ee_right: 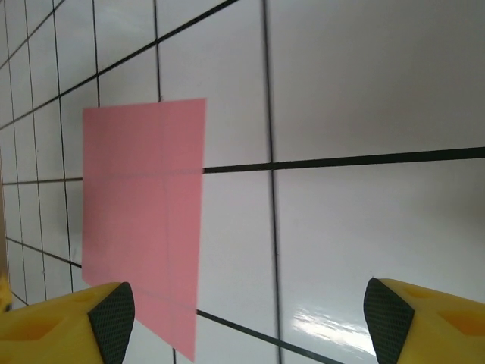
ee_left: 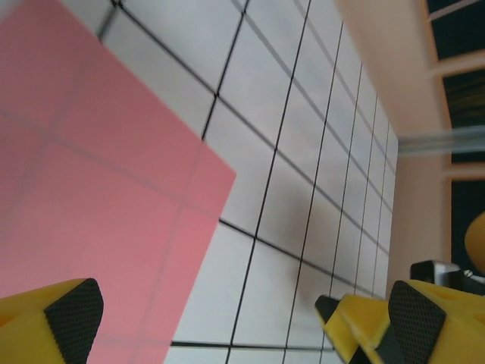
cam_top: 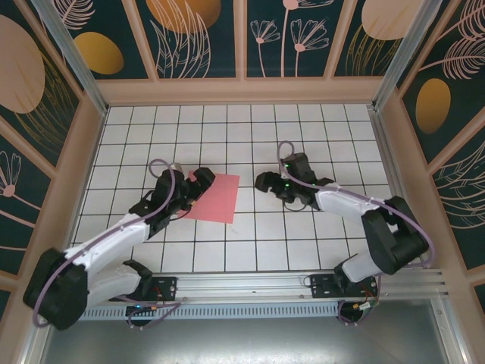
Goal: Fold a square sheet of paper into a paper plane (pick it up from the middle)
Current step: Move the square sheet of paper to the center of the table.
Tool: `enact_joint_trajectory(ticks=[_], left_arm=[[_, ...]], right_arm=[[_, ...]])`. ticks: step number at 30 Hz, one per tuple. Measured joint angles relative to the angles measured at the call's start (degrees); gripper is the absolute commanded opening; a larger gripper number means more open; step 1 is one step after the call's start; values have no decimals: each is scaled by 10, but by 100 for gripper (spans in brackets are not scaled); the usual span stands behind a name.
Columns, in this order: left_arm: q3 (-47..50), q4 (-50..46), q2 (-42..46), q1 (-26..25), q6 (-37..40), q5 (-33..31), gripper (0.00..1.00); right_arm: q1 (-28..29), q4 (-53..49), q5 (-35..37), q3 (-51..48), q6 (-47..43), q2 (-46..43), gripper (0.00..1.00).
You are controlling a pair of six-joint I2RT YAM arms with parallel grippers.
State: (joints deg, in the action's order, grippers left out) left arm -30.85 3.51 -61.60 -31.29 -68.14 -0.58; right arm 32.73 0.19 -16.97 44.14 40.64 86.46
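Sheet [cam_top: 214,197] flat on table [cam_top: 303,250] — its edge beneath left pincer [cam_top: 193,189], jaws wide, holding nothing. Right pincer [cam_top: 265,182] stands apart, sheet ahead to its left — jaws spread, empty too.

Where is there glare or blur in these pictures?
Right wrist view: a glare patch on the table near the bottom, the pink paper sharp; left wrist view: the pink paper looks soft; top view: even light, no glare.
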Motion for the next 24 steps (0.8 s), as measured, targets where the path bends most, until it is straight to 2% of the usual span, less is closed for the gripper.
enact_joint_trajectory(ticks=[6, 13, 18, 24], left_arm=[[4, -90, 68, 0, 37, -92, 99], [37, -155, 158, 0, 50, -165, 99], [56, -182, 221, 0, 55, -200, 99], [73, -195, 243, 0, 60, -205, 99]], right_arm=[[78, -12, 24, 109, 13, 111, 74], [135, -41, 42, 242, 24, 222, 70], [156, -43, 36, 275, 39, 267, 69], [159, -45, 26, 279, 50, 289, 69]])
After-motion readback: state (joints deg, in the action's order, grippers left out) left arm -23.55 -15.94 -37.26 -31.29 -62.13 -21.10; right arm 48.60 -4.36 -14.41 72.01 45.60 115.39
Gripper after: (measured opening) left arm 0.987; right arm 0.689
